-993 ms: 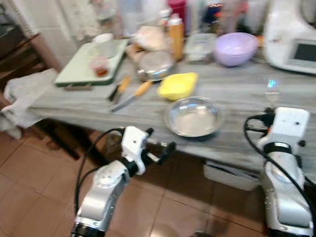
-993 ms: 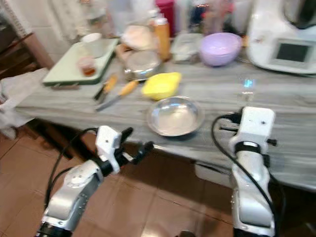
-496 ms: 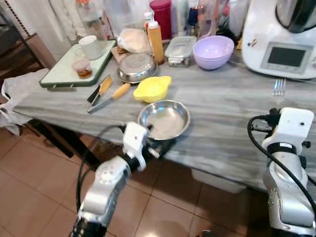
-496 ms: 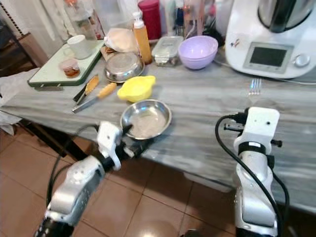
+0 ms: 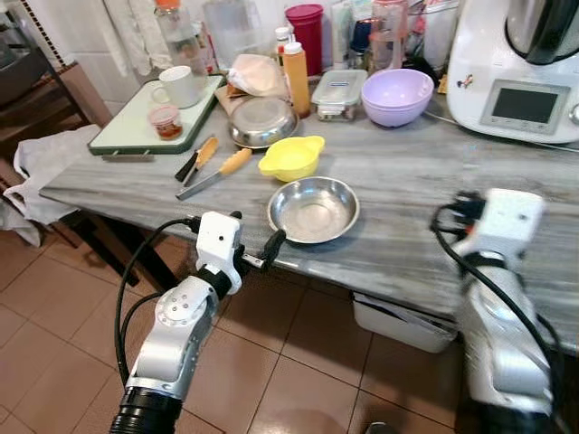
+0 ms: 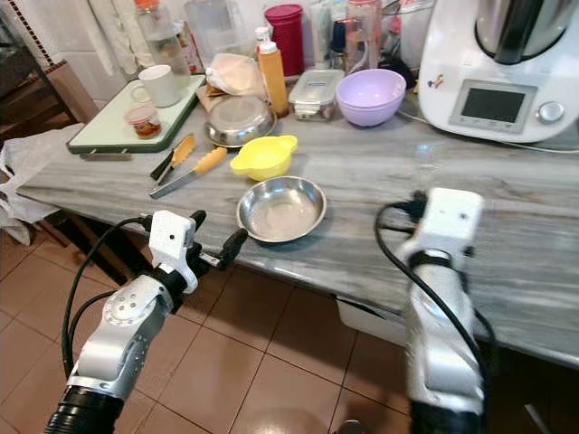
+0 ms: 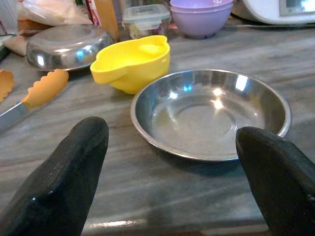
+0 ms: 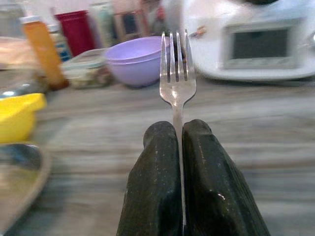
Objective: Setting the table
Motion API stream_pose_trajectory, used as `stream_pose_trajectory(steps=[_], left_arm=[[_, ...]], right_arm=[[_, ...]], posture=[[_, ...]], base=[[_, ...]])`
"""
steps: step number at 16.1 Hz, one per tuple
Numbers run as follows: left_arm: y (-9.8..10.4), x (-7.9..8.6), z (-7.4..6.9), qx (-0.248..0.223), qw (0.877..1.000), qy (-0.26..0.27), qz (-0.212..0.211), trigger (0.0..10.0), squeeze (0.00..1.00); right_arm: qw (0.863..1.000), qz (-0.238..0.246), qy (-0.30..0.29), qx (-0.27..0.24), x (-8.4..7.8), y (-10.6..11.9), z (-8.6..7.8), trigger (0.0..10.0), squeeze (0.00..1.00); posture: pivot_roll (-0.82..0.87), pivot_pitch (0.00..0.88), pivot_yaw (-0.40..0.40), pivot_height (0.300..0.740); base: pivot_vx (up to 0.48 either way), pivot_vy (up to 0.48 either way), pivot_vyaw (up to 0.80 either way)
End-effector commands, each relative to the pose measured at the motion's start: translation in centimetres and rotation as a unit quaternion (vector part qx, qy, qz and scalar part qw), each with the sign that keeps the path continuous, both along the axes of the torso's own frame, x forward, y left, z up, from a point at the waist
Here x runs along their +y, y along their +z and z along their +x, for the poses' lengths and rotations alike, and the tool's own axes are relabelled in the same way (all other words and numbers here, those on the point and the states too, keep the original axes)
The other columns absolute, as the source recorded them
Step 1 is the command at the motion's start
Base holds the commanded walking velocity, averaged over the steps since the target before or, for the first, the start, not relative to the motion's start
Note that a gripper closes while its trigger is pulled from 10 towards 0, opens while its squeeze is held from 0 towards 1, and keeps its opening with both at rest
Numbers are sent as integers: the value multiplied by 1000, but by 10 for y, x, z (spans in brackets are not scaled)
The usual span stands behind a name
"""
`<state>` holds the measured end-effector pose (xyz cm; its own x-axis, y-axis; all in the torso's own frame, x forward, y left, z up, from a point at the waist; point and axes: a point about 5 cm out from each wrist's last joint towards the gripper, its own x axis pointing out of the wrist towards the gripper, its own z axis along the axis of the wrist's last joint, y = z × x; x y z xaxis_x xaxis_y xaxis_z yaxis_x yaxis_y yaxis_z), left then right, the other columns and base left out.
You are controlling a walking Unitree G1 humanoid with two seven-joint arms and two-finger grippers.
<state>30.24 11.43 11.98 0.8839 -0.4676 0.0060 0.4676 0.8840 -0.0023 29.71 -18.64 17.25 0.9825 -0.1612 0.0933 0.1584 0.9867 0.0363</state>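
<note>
From the head views, the robot is standing at the near edge of the grey counter [image 5: 407, 181], and the step in hand looks like laying a place setting: the steel plate [image 5: 313, 209] is lying near that edge, and cutlery is being brought to it. The left gripper [image 5: 258, 256] is hanging just off the counter's near edge, in front of the plate's left side. The right arm is raised over the counter to the right of the plate. Far of the plate, a yellow bowl [image 5: 291, 157] is sitting just beside its rim, so the far side is crowded; the counter to the right of the plate is bare, and that seems the natural spot for cutlery.

In the left wrist view, the left gripper's 2 fingers [image 7: 64, 177] are spread wide and grasping nothing, framing the plate between them. The plate is sitting flat and apart from both fingers, with the yellow bowl beyond it.

In the right wrist view, the right gripper [image 8: 179, 142] is clenched on a fork [image 8: 177, 73], the handle pinched between the 2 fingers and the tines pointing away toward a purple bowl [image 8: 138, 61] and a white appliance [image 8: 261, 42] at the far side. The next move, I judge, calls for lowering the fork flat onto the open counter right of the plate, well short of the near edge, before letting go.
</note>
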Motion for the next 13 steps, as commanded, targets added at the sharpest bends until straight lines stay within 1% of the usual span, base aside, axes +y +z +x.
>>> stream_pose_trajectory(steps=[1, 2, 3, 4, 5, 7, 8, 9, 10, 12, 13], left_arm=[[-1, 5, 1, 4, 1000, -1, 11, 10000, 0], [-1, 6, 1, 5, 1000, -9, 15, 10000, 0], [0, 7, 1, 4, 1000, -12, 17, 10000, 0], [0, 7, 0, 5, 1000, -16, 18, 10000, 0], [-1, 7, -1, 8, 999, -28, 23, 10000, 0], [-2, 6, -5, 12, 998, -49, 27, 10000, 0], [-4, 4, -9, 16, 997, -69, 32, 10000, 0], [-4, 4, -9, 16, 997, -69, 32, 10000, 0], [-4, 3, -10, 17, 997, -75, 30, 10000, 0], [-3, 2, -10, 16, 996, -79, 30, 10000, 0], [-2, 1, -9, 16, 996, -82, 28, 10000, 0]], right_arm=[[999, 19, 30, 4, 15, 0, 7, 10000, 0], [997, 55, 45, 16, 26, -4, 13, 10000, 0], [996, 68, 52, 25, 33, -7, 16, 10000, 0], [996, 68, 57, 29, 38, -8, 17, 10000, 0], [994, 72, 79, 35, 51, -10, 18, 10000, 0], [993, 77, 82, 46, 60, -15, 17, 10000, 0], [990, 93, 76, 67, 63, -25, 15, 10000, 0], [990, 97, 74, 75, 63, -28, 15, 10000, 0], [992, 86, 56, 77, 59, -30, 14, 10000, 0], [993, 80, 50, 72, 56, -29, 13, 10000, 0], [998, 34, 40, 29, 47, -15, 10, 10000, 0]], posture=[[-186, 107, 161, 740], [-183, 108, 162, 740], [-174, 109, 165, 740], [-174, 109, 165, 740], [-174, 109, 165, 740], [-161, 116, 170, 740], [-162, 116, 172, 740], [-163, 116, 172, 740], [-160, 116, 172, 740], [-162, 115, 173, 740], [-168, 115, 175, 740]], base=[[0, 0, 0], [0, 0, 0], [0, 0, 0], [0, 0, 0], [0, 0, 0], [0, 0, 0], [0, 0, 0], [0, 0, 0], [0, 0, 0], [0, 0, 0], [0, 0, 0]])
